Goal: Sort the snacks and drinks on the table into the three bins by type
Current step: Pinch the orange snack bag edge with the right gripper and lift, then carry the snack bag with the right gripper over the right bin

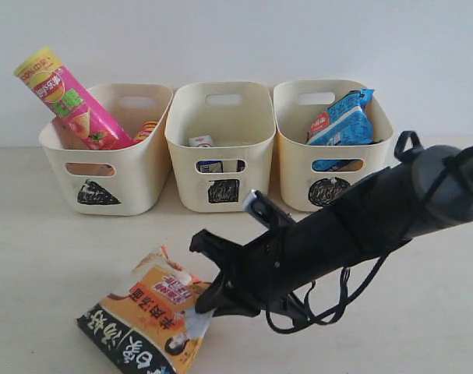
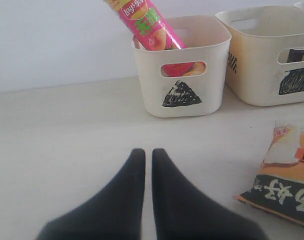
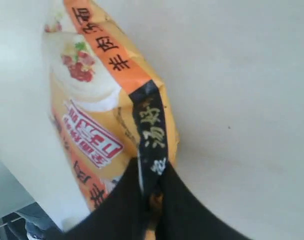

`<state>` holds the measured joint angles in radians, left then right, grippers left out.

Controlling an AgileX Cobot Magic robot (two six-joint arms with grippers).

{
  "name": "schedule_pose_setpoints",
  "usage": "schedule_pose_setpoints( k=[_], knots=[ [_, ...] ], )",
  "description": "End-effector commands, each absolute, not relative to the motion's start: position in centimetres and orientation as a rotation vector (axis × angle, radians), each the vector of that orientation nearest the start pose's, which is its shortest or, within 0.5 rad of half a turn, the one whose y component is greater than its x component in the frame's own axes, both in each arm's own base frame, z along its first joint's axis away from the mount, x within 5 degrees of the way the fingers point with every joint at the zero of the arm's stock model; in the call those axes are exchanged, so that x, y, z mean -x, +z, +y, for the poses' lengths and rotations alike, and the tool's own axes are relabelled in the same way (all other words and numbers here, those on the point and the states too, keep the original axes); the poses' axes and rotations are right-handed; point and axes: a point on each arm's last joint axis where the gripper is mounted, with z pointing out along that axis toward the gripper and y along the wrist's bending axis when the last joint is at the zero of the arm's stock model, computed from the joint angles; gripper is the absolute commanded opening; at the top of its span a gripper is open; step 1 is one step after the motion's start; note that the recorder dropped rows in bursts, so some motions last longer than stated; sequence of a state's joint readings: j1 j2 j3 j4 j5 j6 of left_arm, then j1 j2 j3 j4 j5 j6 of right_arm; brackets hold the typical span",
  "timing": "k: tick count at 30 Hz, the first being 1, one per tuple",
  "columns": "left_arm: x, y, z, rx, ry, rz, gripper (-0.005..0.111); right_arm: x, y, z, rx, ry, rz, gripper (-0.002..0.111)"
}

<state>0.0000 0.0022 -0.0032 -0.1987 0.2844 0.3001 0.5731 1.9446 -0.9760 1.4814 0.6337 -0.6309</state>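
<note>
The table (image 1: 49, 234) is pale beige with a faint grain. Across the upper half of the exterior frame are three cream bins, each marked with a black scribble: a triangle on the left bin (image 1: 135, 183), a square on the middle bin (image 1: 181, 179), a circle on the right bin (image 1: 294, 175). The chip tube (image 1: 68, 101) at upper left is hot pink with a yellow lid; beside it shows a sliver of yellow-orange tube (image 1: 146, 129). The packet (image 1: 341, 121) at upper right is blue and white with a red patch. At lower left lies the crinkly bag (image 1: 146, 319) — orange, with a black band of pale characters and a white-and-red label. The left gripper (image 2: 147, 160) and right gripper (image 1: 205, 300) are both black.
</note>
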Motion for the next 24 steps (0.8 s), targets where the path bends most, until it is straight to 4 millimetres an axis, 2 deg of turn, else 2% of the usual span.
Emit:
schedule_pose_setpoints(
  k=[1,7,19,24],
  knots=[
    [-5.5,18.8,-0.5,-0.141,0.036,1.754,0.004,-27.4,16.2,23.0,0.002,1.334,2.711,0.000],
    [-5.5,18.8,-0.5,-0.141,0.036,1.754,0.004,-26.9,18.8,22.9,0.080,1.392,2.634,0.000],
    [-5.5,18.8,-0.5,-0.141,0.036,1.754,0.004,-26.2,21.9,22.5,0.130,1.476,2.538,0.000],
    [-5.5,18.8,-0.5,-0.141,0.036,1.754,0.004,-26.3,23.9,21.8,0.112,1.592,2.447,0.000]
  ],
)
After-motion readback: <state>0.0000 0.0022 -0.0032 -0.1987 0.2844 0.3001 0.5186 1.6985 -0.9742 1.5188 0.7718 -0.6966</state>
